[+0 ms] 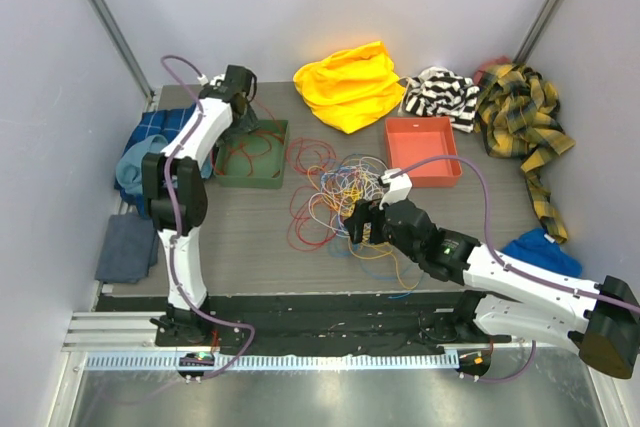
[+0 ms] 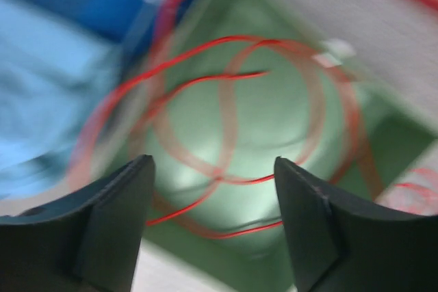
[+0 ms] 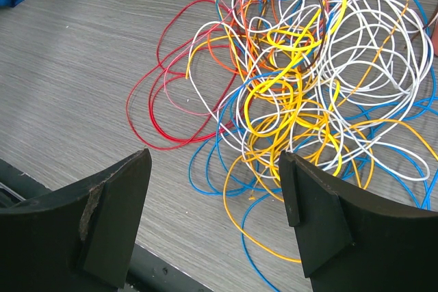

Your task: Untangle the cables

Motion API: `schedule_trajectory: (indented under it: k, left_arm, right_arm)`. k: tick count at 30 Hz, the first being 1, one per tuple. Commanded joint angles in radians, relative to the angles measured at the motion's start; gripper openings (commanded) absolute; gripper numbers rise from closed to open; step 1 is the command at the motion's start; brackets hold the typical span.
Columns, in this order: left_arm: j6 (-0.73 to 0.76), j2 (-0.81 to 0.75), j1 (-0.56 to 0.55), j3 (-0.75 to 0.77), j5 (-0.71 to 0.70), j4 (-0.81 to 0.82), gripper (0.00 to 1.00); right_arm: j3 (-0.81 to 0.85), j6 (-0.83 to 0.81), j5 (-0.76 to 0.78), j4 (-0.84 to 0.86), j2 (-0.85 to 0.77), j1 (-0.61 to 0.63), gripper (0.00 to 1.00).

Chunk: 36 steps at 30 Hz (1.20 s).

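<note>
left end effector is hovering released over green tray with red cables; right end effector, released too, should be pinching one outer strand of the tangle.

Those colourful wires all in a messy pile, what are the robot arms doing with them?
The arms are untangling a heap of thin red, yellow, white, orange and blue cables. The left gripper hangs open above a green tray with loops of red cable in it. The right gripper, open too, hovers at the heap's near edge, holding nothing.
</note>
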Motion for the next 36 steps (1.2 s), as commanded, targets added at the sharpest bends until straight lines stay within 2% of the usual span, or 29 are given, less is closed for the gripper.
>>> schedule_trajectory:
  k: [1,5,9,14,18,22,25,28,29,32,34,36]
  left_arm:
    - [0.089,-0.176,0.007,-0.050,-0.211,-0.129,0.79]
    - [0.089,-0.275,0.007,-0.128,-0.213,-0.127,0.80]
    - [0.089,-0.382,0.005,-0.254,-0.145,-0.103,0.80]
    - [0.101,-0.440,-0.001,-0.320,-0.099,-0.133,0.79]
    - [0.069,-0.552,-0.010,-0.445,-0.069,-0.025,0.77]
    - [0.049,-0.690,-0.018,-0.562,0.065,0.107,0.73]
    - [0.026,-0.742,-0.051,-0.637,0.111,0.173,0.71]
    - [0.009,-0.851,-0.178,-0.749,0.140,0.273,0.70]
    - [0.009,-0.903,-0.296,-0.781,0.120,0.357,0.70]
    - [0.014,-0.934,-0.515,-0.878,0.061,0.454,0.78]
    - [-0.014,-0.881,-0.564,-0.901,0.057,0.443,0.79]
    - [-0.061,-0.806,-0.564,-0.933,0.096,0.423,0.79]
  right_arm:
    - [0.014,-0.010,0.006,0.038,-0.006,0.001,0.84]
    - [0.025,-0.010,-0.005,0.044,0.000,0.001,0.84]
    - [0.036,-0.003,-0.017,0.047,0.009,0.003,0.83]
    - [0.040,0.013,-0.032,0.050,0.009,0.001,0.83]
    - [0.040,0.024,-0.044,0.063,0.014,0.003,0.83]
    - [0.053,0.031,-0.052,0.053,0.023,0.001,0.83]
    - [0.053,0.031,-0.049,0.035,0.014,0.003,0.83]
    - [0.042,0.030,-0.034,0.006,-0.008,0.003,0.83]
    - [0.037,0.030,-0.020,-0.009,-0.026,0.001,0.83]
    - [0.021,0.037,0.012,-0.045,-0.060,0.003,0.83]
    - [0.021,0.043,0.031,-0.066,-0.092,0.003,0.82]
    - [0.025,0.048,0.040,-0.095,-0.126,0.001,0.83]
